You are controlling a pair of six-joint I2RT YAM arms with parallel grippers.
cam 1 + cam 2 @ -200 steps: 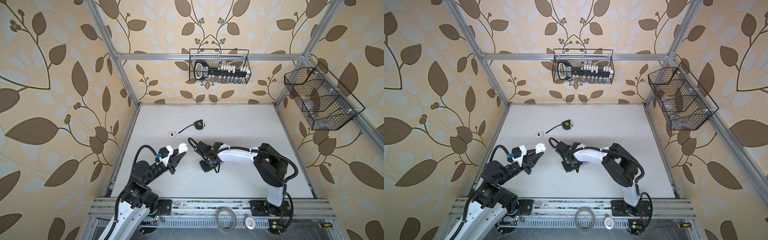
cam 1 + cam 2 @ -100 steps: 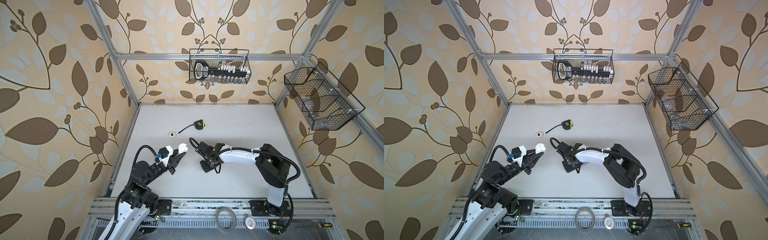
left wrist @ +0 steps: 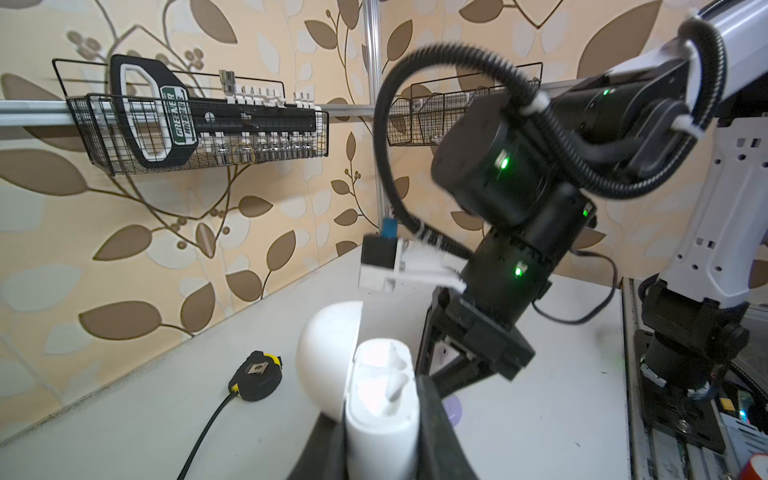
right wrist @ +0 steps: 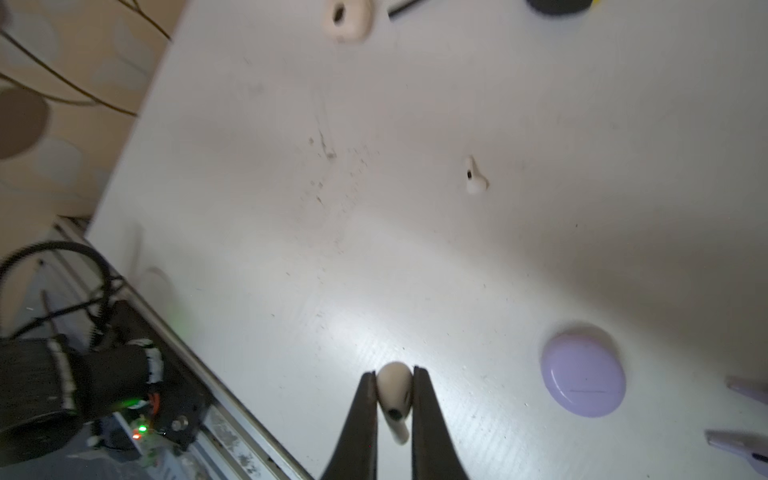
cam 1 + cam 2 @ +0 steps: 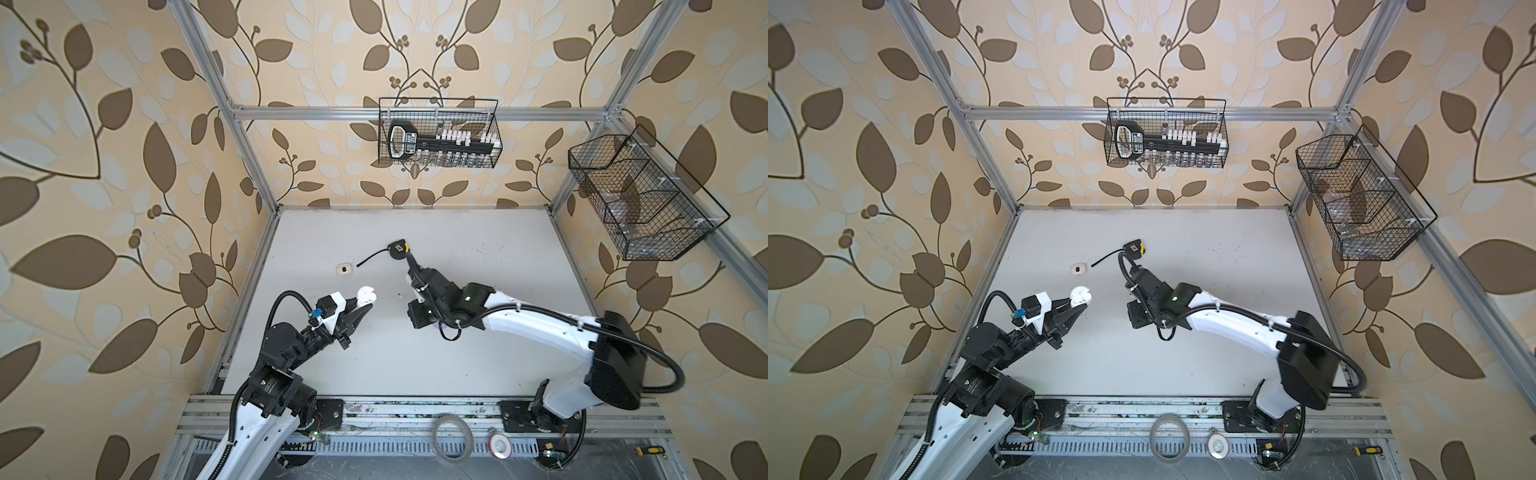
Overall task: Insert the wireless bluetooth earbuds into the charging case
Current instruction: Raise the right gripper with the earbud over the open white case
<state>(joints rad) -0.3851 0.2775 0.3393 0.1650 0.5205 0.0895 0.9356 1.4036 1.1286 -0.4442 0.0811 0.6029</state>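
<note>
The left gripper [image 5: 363,305] sat over the lower left of the table [image 5: 498,257] in both top views, its jaws pressed against the sides of a white charging case [image 5: 366,294] whose lid [image 3: 328,361] stood swung open. The left wrist view showed the moulded top of the case, too blurred to tell what lay in it. To its right, near the centre of the frame, the right arm's wrist pointed down at the table. The right wrist view showed the right gripper [image 4: 394,374] pinching a cream earbud [image 4: 395,395] between its dark fingertips [image 4: 368,386], the rounded head at the tips and the stem running back between the jaws. A white earbud [image 5: 400,296] lay loose on the table between the two arms, just right of the held case in a top view. A closed round lavender case [image 4: 583,370] rested flat on the table near the right gripper, with two lavender earbuds [image 4: 746,384] beside it, partly cut off. A small cream case [image 5: 344,269] lay above the left gripper, and a black and yellow tape measure [image 5: 398,249] sat further up, its tape drawn out toward that cream case
</note>
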